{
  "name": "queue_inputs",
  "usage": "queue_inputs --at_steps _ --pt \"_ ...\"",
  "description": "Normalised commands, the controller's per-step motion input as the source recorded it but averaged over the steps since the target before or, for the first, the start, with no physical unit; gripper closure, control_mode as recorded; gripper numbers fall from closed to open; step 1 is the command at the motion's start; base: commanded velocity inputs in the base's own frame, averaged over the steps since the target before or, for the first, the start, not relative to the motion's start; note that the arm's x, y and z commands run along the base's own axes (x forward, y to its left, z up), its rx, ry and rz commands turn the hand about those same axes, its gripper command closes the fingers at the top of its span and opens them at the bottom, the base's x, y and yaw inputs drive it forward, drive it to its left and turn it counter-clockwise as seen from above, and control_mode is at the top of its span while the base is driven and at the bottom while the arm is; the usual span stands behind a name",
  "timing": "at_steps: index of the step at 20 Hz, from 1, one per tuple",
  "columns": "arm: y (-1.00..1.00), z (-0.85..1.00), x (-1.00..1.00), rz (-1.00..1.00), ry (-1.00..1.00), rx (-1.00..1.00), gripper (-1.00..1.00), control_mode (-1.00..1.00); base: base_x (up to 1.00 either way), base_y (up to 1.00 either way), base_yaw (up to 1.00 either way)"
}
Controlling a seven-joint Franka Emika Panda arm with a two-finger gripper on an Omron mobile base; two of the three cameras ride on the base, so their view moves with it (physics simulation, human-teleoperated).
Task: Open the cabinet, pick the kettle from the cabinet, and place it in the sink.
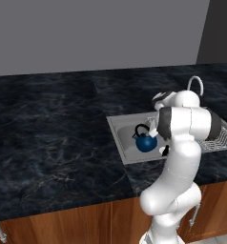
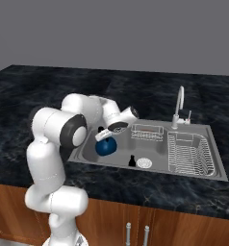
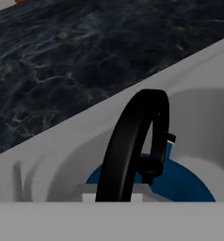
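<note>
Black marble counter runs wide and bare to the left of the sink, while to the right the ridged drainboard takes up the remaining metal, with the curved faucet at the back rim and a small wire basket against the back wall of the basin. The dark-blue kettle is inside the basin, toward its left end, near the left wall and with open grey floor in front of it; a small black piece and a round drain lie on that floor to its right, apart from it. The kettle is upright, its black arched handle rising straight over the body. In the hand view the arch is seen nearly edge-on, its plane running away from the camera, the blue body below it. The gripper is down over the kettle at the handle, its jaws drawn nearly closed on the handle. Whether the kettle's base touches the basin floor cannot be told.
</note>
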Motion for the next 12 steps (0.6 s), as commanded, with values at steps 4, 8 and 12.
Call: queue_inputs --at_steps 4,8,12 --pt "-0.03 -0.23 0.24 0.03 -0.04 0.01 1.00 -1.00 0.00 0.00 0.00" --pt "0.00 -0.29 0.16 0.05 0.00 0.00 1.00 -1.00 0.00 0.00 0.00" --pt "-0.03 -0.24 0.22 0.06 0.00 0.00 1.00 -1.00 0.00 0.00 0.00"
